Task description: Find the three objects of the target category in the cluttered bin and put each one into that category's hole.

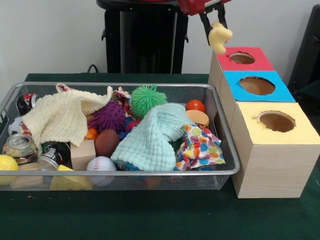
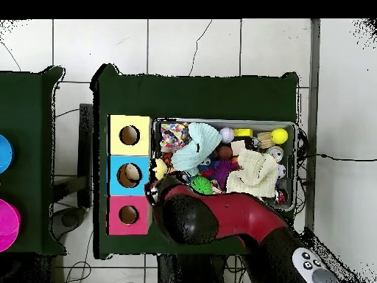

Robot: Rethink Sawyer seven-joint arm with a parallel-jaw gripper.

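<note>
Yellow soft toy [image 1: 219, 37] hangs clamped in the gripper [image 1: 214, 24], above the red-topped box [image 1: 243, 59], just beside its hole, as I see from the front. Overhead, the toy [image 2: 160, 171] sits by the blue-topped box [image 2: 129, 175], near the wire bin [image 2: 224, 122]; the arm [image 2: 221, 217] covers the claw there.
</note>
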